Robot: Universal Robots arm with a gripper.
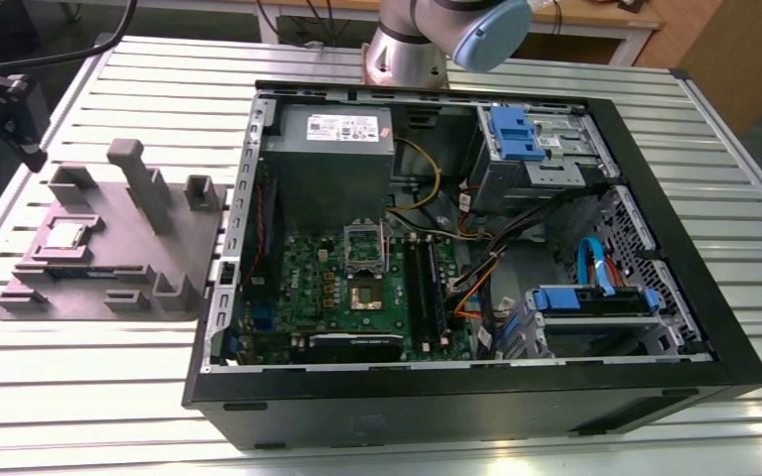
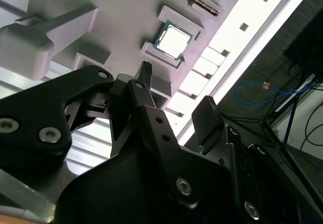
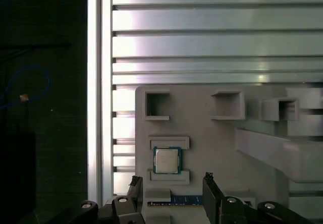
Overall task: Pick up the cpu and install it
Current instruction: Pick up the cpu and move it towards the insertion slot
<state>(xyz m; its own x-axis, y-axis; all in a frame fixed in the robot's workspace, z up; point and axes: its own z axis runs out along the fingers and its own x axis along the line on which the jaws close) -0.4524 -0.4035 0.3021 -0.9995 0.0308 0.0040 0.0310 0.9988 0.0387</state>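
The cpu (image 3: 167, 160) lies flat in a lipped pocket of the grey moulded tray (image 3: 212, 133) — kept from sliding — beside the open computer case (image 1: 487, 416) on the desk (image 1: 90, 397). The end effector (image 3: 172, 186) hangs over the tray, spread wide and empty, with the chip lined up between its fingers.

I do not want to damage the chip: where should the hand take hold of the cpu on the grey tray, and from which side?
From straight above, probably by its two free edges: the cpu lies flat on the tray, with blocks against its other two edges. The open hand looks lined up so.
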